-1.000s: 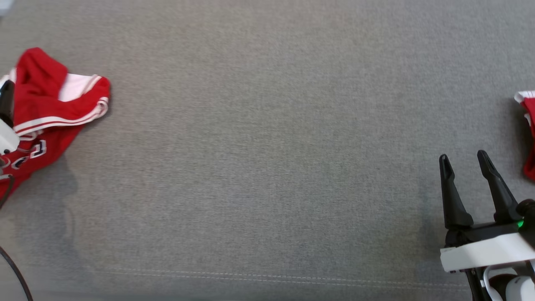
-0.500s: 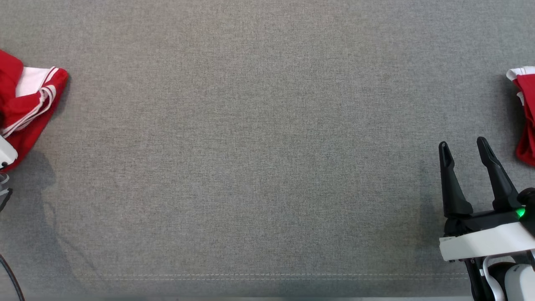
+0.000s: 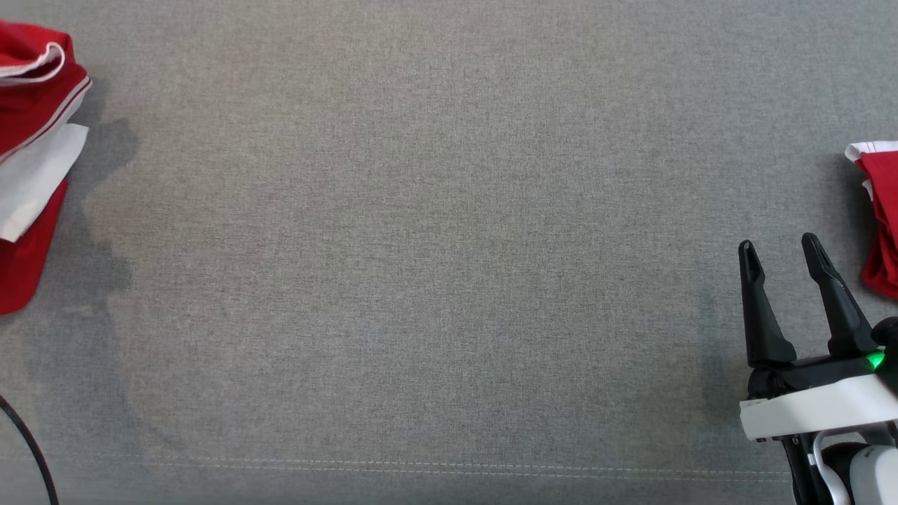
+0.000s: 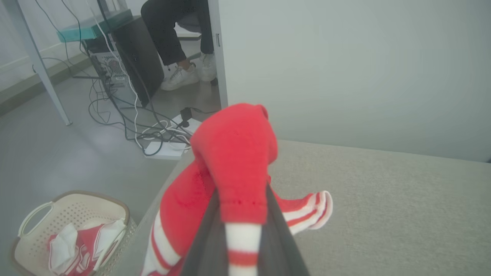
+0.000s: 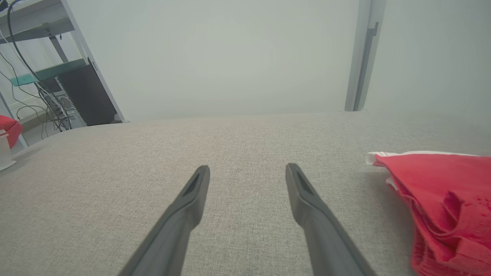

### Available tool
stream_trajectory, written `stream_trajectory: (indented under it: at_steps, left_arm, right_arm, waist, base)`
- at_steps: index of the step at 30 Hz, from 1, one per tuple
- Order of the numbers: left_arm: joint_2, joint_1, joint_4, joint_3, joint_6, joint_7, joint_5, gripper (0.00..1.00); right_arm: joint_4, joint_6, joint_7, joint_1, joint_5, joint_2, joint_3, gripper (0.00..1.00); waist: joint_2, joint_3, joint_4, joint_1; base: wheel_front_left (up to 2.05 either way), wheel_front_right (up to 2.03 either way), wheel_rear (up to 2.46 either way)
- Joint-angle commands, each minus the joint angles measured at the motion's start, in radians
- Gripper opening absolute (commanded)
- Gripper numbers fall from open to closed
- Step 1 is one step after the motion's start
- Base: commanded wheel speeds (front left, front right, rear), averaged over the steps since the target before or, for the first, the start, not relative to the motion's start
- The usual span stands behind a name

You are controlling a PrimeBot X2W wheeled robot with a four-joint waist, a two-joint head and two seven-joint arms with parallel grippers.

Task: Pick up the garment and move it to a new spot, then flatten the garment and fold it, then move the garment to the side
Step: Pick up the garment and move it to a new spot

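Note:
The garment [image 4: 234,153] is red cloth with white stripes. In the left wrist view it bunches up between the two dark fingers of my left gripper [image 4: 241,195], which is shut on it, above the left end of the grey surface. In the head view the garment [image 3: 31,91] hangs at the far left edge with its shadow beside it. My right gripper [image 3: 779,244] stands open at the lower right with nothing between its fingers. The right wrist view shows that gripper [image 5: 247,167] over bare grey cloth.
A second red and white garment [image 3: 882,217] lies at the right edge, just right of my right gripper. The grey fabric surface [image 3: 449,245] is wide. Off its left end a beige basket [image 4: 69,193] holds clothes, near floor cables [image 4: 153,130] and a person's feet [image 4: 184,74].
My left gripper has shut on the red garment, and the cloth now sits higher at the left edge. The head view has shifted a little. The right gripper stays open.

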State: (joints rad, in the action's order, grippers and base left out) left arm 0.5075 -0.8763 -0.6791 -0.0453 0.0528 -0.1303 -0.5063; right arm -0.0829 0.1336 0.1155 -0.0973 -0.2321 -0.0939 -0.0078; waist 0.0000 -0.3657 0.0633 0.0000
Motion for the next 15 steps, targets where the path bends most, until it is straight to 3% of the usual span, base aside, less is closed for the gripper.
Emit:
stream_trajectory:
  at_steps: [1, 9, 15]
  left_arm:
    - [0.057, -0.022, 0.049, 0.025, 0.002, 0.018, 0.012, 0.0]
    - [-0.039, 0.124, 0.395, -0.063, -0.026, 0.058, 0.048, 0.0]
    - [-0.209, 0.282, 0.611, -0.211, -0.041, 0.019, 0.029, 0.0]
  right_arm:
    - [-0.022, -0.003, 0.007, 0.003, -0.01, -0.006, 0.024, 1.0]
    - [-0.017, -0.003, 0.01, 0.02, -0.023, 0.006, 0.019, 1.0]
    - [-0.013, -0.003, 0.013, 0.015, -0.031, 0.017, 0.015, 1.0]
  waist:
    - [0.0, 0.011, 0.004, 0.0]
    - [0.0, 0.05, -0.012, 0.0]
    - [0.0, 0.051, -0.067, 0.0]
  base:
    - [0.0, 0.0, 0.0]
    - [0.0, 0.0, 0.0]
    - [0.0, 0.0, 0.0]
